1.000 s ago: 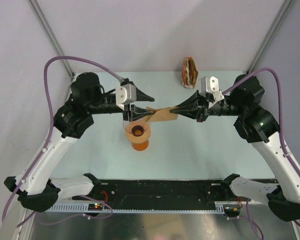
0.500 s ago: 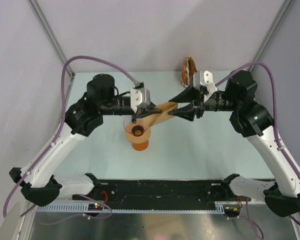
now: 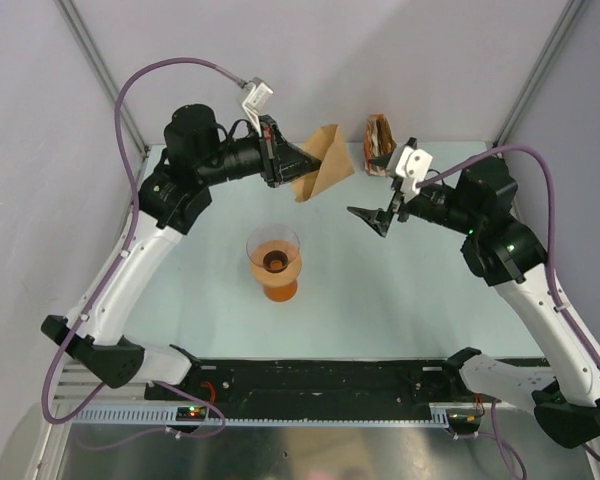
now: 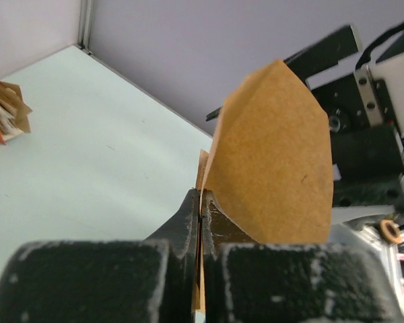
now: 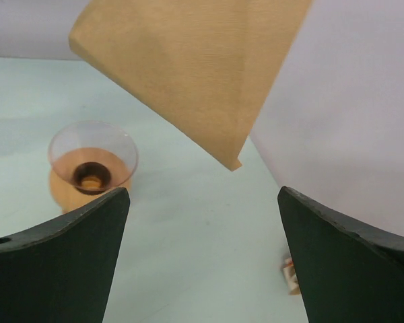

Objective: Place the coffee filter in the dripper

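Note:
My left gripper (image 3: 300,166) is shut on one edge of the coffee filter (image 3: 321,162), a tan paper cone, and holds it in the air behind and to the right of the dripper (image 3: 274,260). In the left wrist view the fingertips (image 4: 209,205) pinch the filter (image 4: 269,155) flat between them. The peach-orange dripper stands alone at mid-table. My right gripper (image 3: 376,196) hangs open to the right of the filter, apart from it. Its wrist view shows the filter (image 5: 188,74) above and ahead of its spread jaws, and the dripper (image 5: 92,167) at the lower left.
An upright bundle of brown-and-orange papers (image 3: 380,145) stands at the back of the table, just behind my right gripper. It also shows as the bundle (image 4: 3,111) at the left wrist view's left edge. Grey walls close the table's back and sides.
The right gripper opened, let go of the filter and drew back to the right. The left gripper closed on the filter and lifted it up and back, away from the dripper.

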